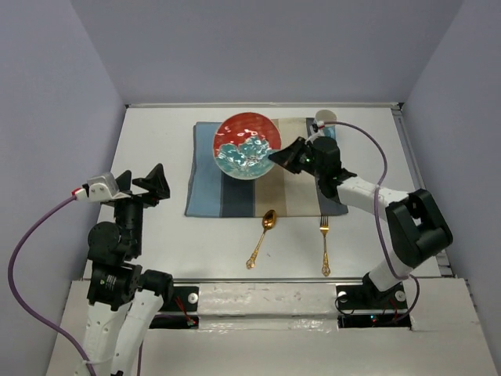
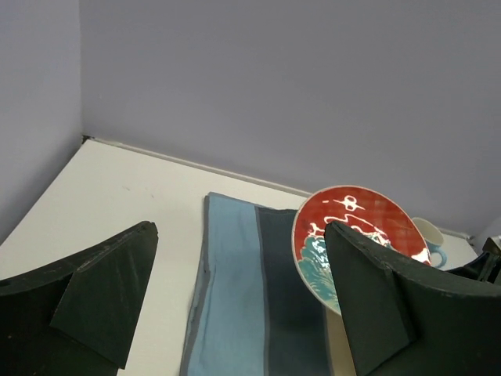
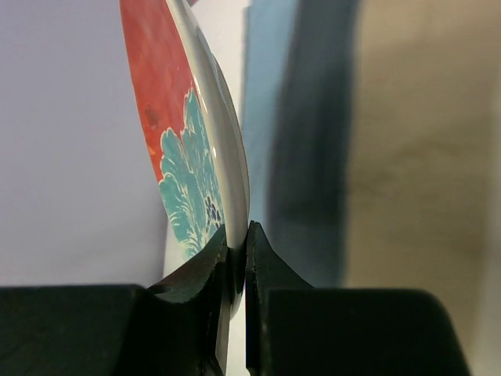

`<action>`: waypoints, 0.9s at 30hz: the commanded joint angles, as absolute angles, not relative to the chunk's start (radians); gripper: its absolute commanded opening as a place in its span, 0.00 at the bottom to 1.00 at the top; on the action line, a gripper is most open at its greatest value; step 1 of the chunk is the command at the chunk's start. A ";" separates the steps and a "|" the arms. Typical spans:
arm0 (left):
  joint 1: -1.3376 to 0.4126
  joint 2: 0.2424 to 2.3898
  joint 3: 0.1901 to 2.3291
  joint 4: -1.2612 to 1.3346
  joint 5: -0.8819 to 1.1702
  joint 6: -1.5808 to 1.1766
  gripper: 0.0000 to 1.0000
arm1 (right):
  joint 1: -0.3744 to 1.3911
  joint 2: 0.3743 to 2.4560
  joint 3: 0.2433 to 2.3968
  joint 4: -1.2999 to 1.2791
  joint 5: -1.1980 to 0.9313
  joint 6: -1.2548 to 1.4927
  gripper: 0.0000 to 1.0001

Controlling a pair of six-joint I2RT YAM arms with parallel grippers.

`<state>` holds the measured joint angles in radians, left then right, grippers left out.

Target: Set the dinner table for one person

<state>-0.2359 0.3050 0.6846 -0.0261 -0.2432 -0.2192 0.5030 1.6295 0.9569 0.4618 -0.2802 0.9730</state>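
A round plate (image 1: 246, 146), red and teal, is held over the far part of the striped placemat (image 1: 235, 192) on the white dinner table (image 1: 156, 141). My right gripper (image 1: 279, 159) is shut on the plate's right rim; the right wrist view shows the rim (image 3: 227, 168) pinched between the fingers, the plate lifted above the cloth. The plate also shows in the left wrist view (image 2: 344, 223). My left gripper (image 1: 153, 185) is open and empty, over the table left of the placemat. A gold spoon (image 1: 262, 236) and gold fork (image 1: 325, 244) lie near the placemat's front edge.
A white and light-blue cup (image 1: 324, 121) stands at the placemat's far right corner, close behind my right gripper. Grey walls close in the far side and both sides of the table. A metal rail (image 1: 258, 283) runs along the near edge.
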 commanded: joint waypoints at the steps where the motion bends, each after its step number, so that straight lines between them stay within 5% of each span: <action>1: -0.248 0.348 0.684 0.023 -0.154 -0.229 0.99 | 0.416 1.506 0.868 0.683 -0.327 1.015 0.00; 27: -0.250 0.384 0.686 0.029 -0.112 -0.230 0.99 | 0.327 1.773 0.907 0.716 -0.440 1.037 0.00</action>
<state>-0.2470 0.3733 0.6846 -0.0261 -0.1303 -0.2272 0.3222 1.7893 0.8127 0.4782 -0.3740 0.9951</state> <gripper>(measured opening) 0.989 0.132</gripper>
